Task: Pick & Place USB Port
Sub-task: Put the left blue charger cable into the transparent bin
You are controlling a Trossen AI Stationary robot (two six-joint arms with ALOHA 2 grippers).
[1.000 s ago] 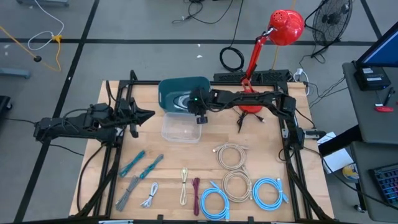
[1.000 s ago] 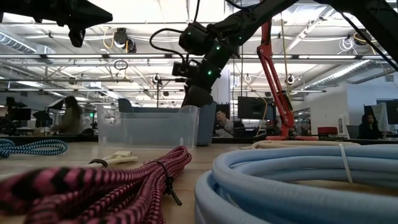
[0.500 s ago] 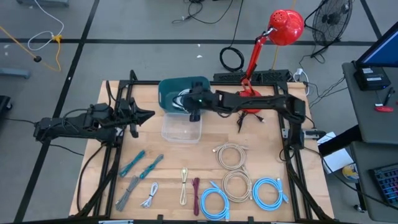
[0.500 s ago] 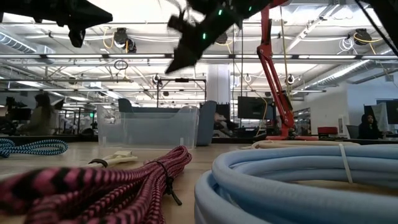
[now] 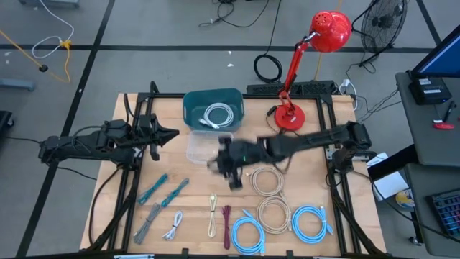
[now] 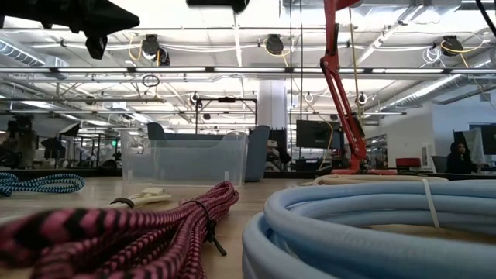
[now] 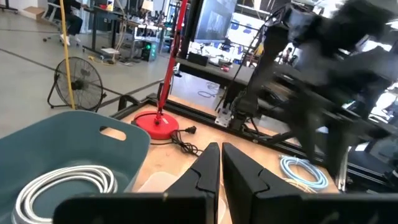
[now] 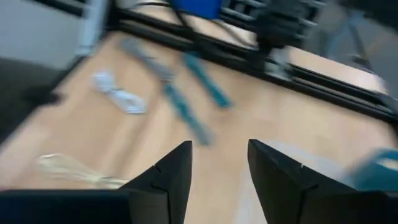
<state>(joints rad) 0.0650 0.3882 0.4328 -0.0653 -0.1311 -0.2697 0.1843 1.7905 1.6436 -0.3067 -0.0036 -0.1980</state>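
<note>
High view: white coiled USB cable [image 5: 218, 114] lying inside the teal plastic bin [image 5: 191, 108] at the far side of the wooden table [image 5: 309, 173], fully uncovered (half a second ago partly masked by the right arm). Right gripper [image 5: 233, 176] now swung off the bin, past the clear plastic tub [image 5: 203, 150], toward the near side of the table; fingers spread, nothing between them. Judged: one placement done, next pick starting. Left gripper [image 5: 169, 134] parked near the left frame, fingers pressed together, empty.
</note>
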